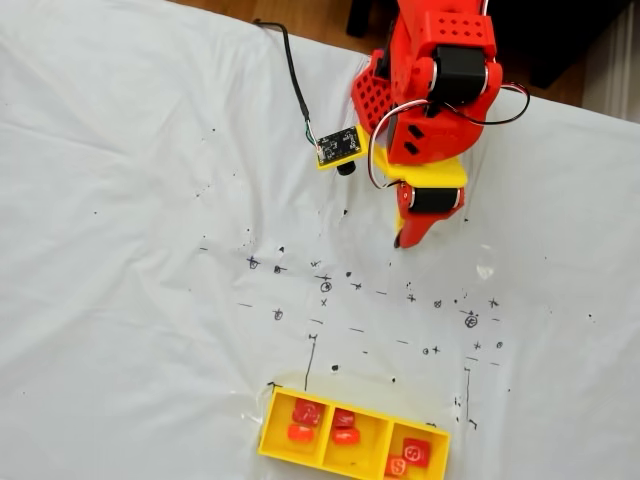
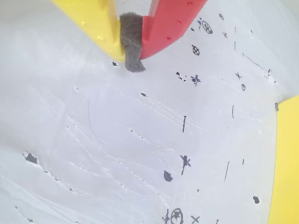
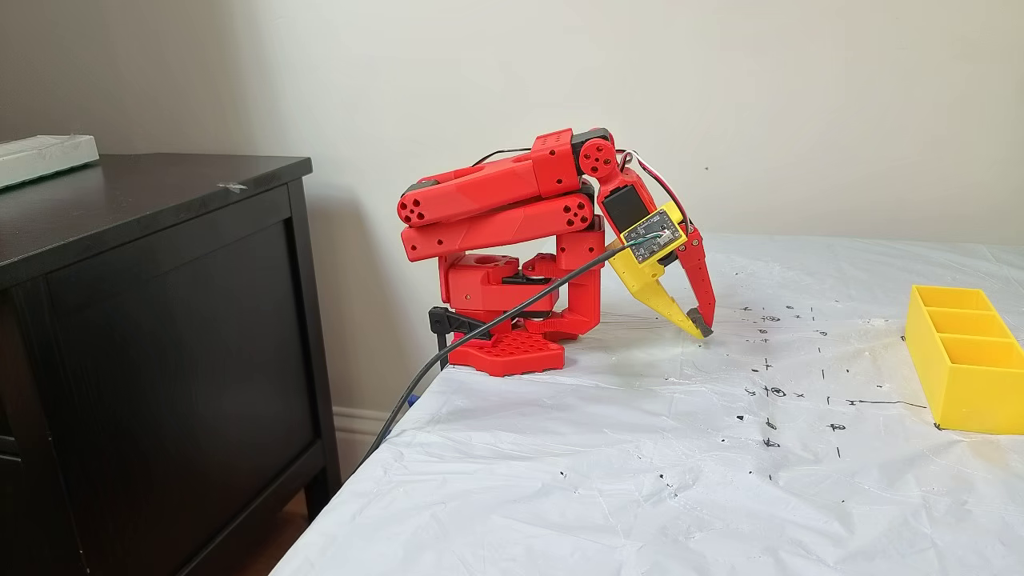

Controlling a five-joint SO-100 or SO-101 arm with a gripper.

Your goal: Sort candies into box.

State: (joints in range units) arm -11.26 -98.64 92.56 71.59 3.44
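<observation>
From above we count six candies (image 1: 345, 436) in the box (image 1: 275, 437); wrist view shows fingers (image 2: 132, 59) closed, empty

Soft, even daylight, bright overall. White tabletop (image 1: 120, 250) near blown out in a fixed view, faint glare beside the box (image 1: 352, 438). Shadows weak. Wrist view: hand (image 2: 132, 59) soft-focus up close, ink marks sharp.

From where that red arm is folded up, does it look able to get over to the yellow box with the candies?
Probably yes. The gripper is shut, empty and tucked near the arm's base, and only bare, pen-marked white sheet lies between it and the box. Nothing blocks the way, though whether it stretches to the farthest compartment is unsure.
</observation>
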